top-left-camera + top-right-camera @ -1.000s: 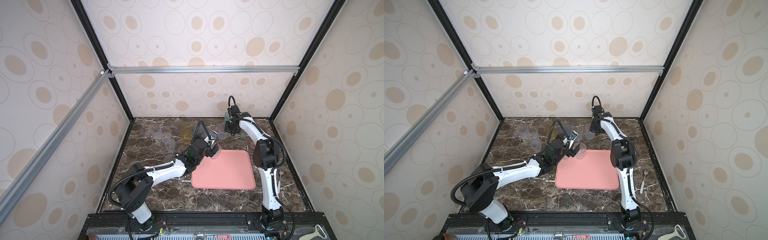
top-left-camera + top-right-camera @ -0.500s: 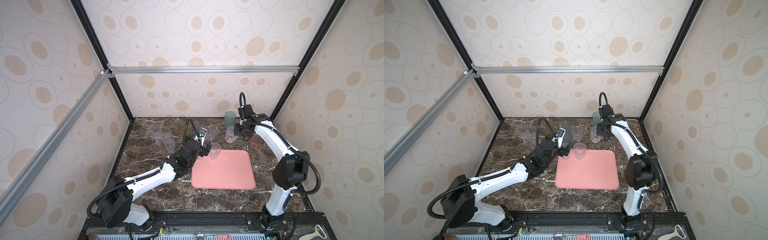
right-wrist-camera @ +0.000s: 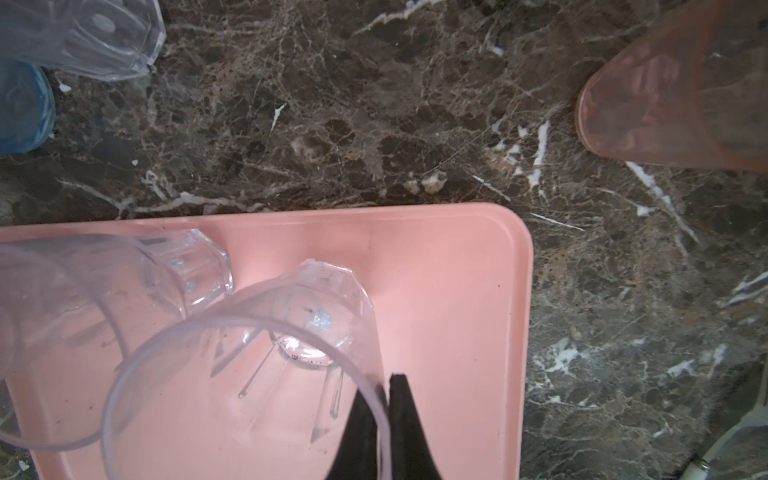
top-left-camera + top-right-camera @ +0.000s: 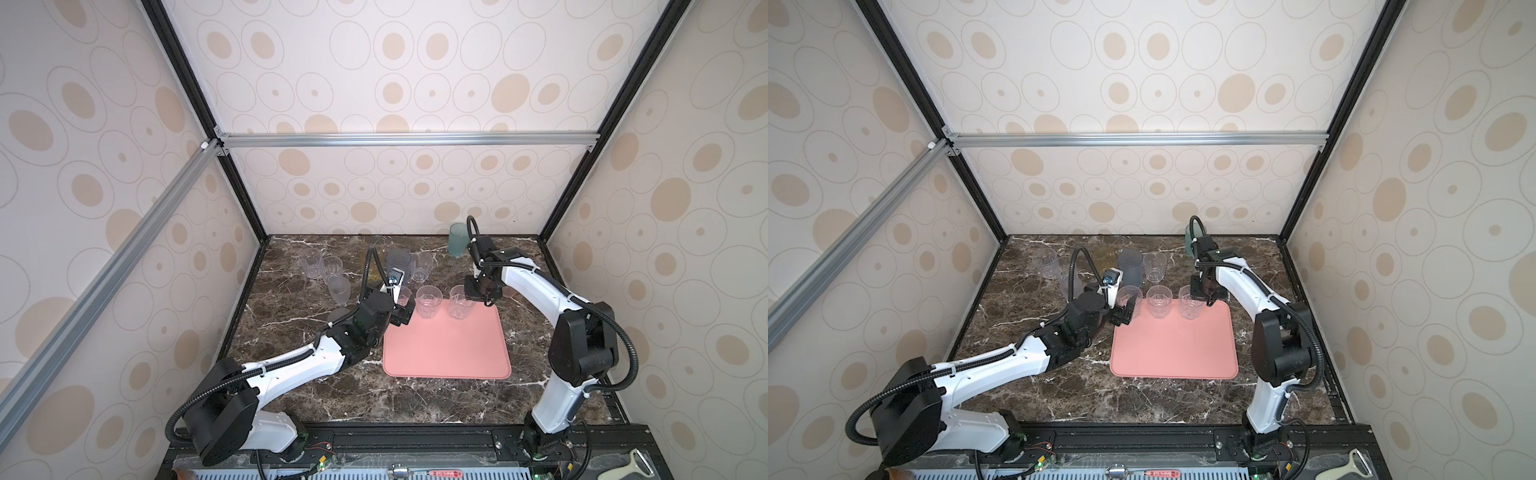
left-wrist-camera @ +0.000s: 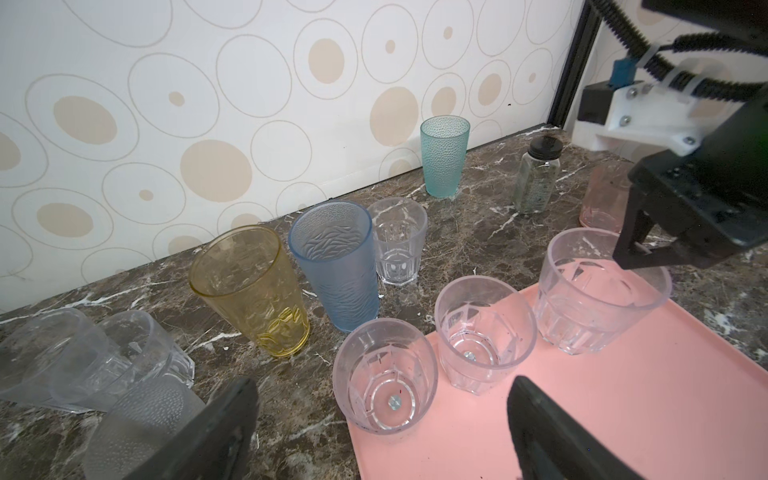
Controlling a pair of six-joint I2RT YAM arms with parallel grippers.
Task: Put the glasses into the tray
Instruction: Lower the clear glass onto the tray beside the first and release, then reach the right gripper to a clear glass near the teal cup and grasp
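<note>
Under both grippers lies the dark marble surface (image 4: 316, 399), and on it the pink tray (image 4: 446, 353) sits directly below the right gripper (image 3: 384, 388) and just ahead of the left gripper (image 4: 405, 313). Most of the tray behind the right gripper, toward the arm's base, is bare, so there is ample room for later glasses. Beyond the left gripper, off the tray, stand the amber glass (image 5: 253, 291), the blue glass (image 5: 336, 266) and, further off, the teal glass (image 5: 442, 156). The pink glass (image 3: 665, 95) waits on the surface past the tray's corner, well apart from the right gripper. The right gripper is clamped on the wall of the held glass (image 3: 291, 332), one finger inside the rim and one outside. Its base looks down at the tray's far edge, though I cannot tell whether it rests there. To finish well, the base should sit flat before the jaws part. The gripper should then rise straight up, so the inner finger does not drag the rim toward the middle glass (image 5: 482, 332) just beside it. The left gripper stands wide apart and empty, with the corner glass (image 5: 384, 376) just ahead of its fingers, at the tray's corner.
</note>
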